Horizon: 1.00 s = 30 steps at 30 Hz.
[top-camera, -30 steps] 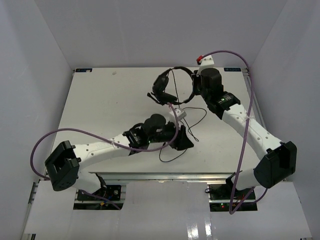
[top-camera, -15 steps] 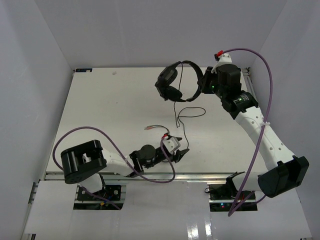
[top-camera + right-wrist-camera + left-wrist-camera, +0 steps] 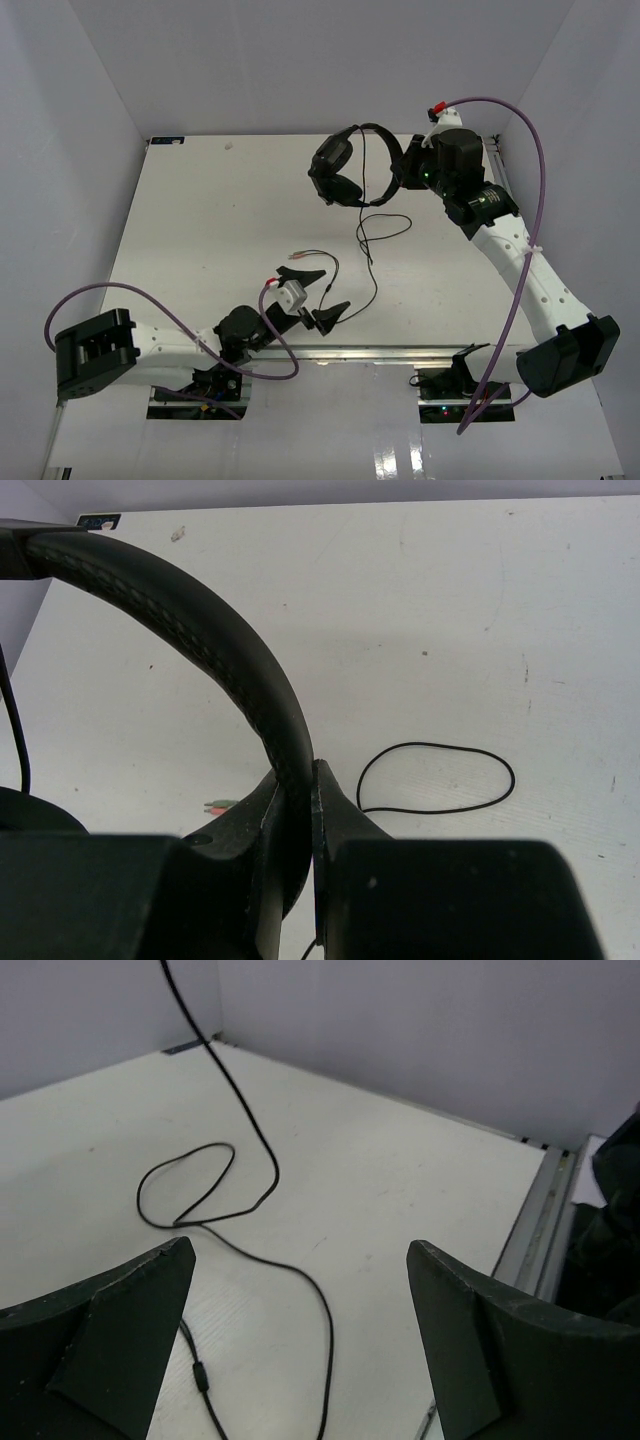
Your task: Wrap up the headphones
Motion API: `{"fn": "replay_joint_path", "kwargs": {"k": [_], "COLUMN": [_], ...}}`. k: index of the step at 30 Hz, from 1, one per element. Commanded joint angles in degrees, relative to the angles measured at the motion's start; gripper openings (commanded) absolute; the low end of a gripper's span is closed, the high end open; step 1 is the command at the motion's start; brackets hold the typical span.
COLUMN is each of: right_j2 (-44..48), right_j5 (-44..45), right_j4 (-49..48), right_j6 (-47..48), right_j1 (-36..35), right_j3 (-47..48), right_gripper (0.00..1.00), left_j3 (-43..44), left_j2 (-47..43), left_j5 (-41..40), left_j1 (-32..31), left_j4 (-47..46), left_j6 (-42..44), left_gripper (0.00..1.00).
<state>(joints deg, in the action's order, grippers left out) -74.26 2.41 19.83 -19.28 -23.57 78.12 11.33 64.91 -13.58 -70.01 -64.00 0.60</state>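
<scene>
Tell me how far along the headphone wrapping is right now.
Early on. Done: the right tool is shut on the headband, holding the headphones up. In hand: the left tool is open and empty near the loose cable. Left: all the wrapping; the cable trails across the table, none wound round the headphones.

White table, grey walls, possibly a sticker.

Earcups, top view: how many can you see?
2. One earcup sits farther back and the other earcup just in front of it. Both hang at the free end of the headband, which the right fingers clamp. None seems hidden.
</scene>
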Motion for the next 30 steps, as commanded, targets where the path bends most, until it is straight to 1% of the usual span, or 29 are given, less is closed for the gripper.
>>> {"fn": "replay_joint_path", "kwargs": {"k": [1, 3, 10, 16, 18, 20, 24, 26, 30], "right_j2": [0.9, 1.1, 2.0, 2.5, 2.5, 2.7, 3.3, 4.1, 4.9], "right_j5": [-1.9, -2.6, -4.9, -6.2, -6.7, -7.2, -7.9, -8.0, -8.4], "right_j4": [-2.6, -2.5, -2.7, -2.7, -2.7, -2.6, -2.6, -2.6, -2.8], "right_j6": [-2.3, -2.7, -3.6, -4.2, -4.4, -4.6, -4.9, -4.9, -5.0], "right_j1": [0.4, 0.3, 0.5, 1.0, 1.0, 1.0, 1.0, 1.0, 1.0], "right_j3": [4.0, 4.2, 3.4, 3.2, 3.2, 3.3, 3.1, 3.0, 2.2], "right_gripper": [0.08, 0.08, 0.08, 0.08, 0.08, 0.08, 0.08, 0.08, 0.08], "left_j3": [1.2, 4.2, 16.9, 22.0, 22.8, 23.8, 26.5, 27.9, 29.0], "left_j2": [8.9, 14.2, 29.0, 35.4, 36.7, 38.2, 41.2, 43.2, 44.9], "left_j5": [1.2, 2.6, 7.6, 12.7, 12.3, 10.2, 7.9, 6.7, 3.9], "left_j1": [4.7, 6.0, 8.7, 9.0, 9.0, 9.0, 9.2, 9.5, 9.6], "left_j4": [-8.3, -10.4, -11.6, -11.7, -11.2, -10.5, -9.6, -9.7, -10.7], "left_j6": [-3.1, -1.6, -0.8, -1.6, -1.9, -2.1, -2.0, -2.3, -2.5], "left_gripper": [0.98, 0.98, 0.98, 0.90, 0.89, 0.88, 0.84, 0.78, 0.78]}}
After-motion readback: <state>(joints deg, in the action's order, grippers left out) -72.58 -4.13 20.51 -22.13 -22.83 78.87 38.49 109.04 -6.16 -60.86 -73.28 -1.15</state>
